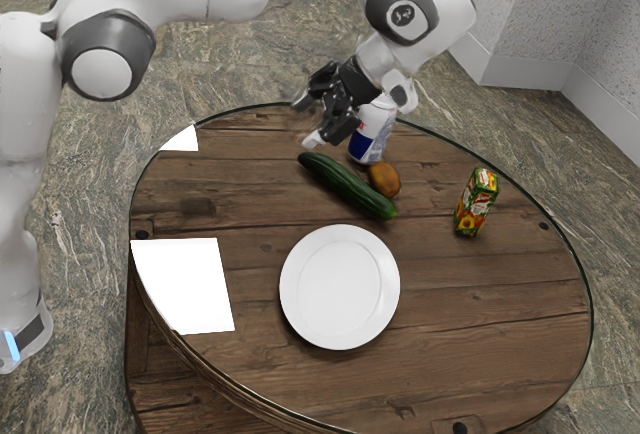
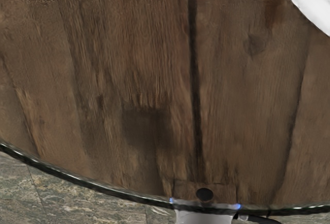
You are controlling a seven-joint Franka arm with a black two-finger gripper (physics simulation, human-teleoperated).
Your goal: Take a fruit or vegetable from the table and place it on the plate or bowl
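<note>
The black two-finger gripper, spread and empty, hung over the far side of the round wooden table. Just beside it lay the long dark-green cucumber, with a small brown fruit by its end. A mid-length grasp across its narrow width, clear of that fruit, would best suit the carry to the round white plate.

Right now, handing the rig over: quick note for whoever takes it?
Gripper: open, empty, above the table by the cucumber's upper end, beside the can.
Cucumber and brown fruit lie on the table, apart from the plate, which holds nothing.
Done: nothing grasped yet.
Left: grasp one, lift it, set it on the plate.
</note>
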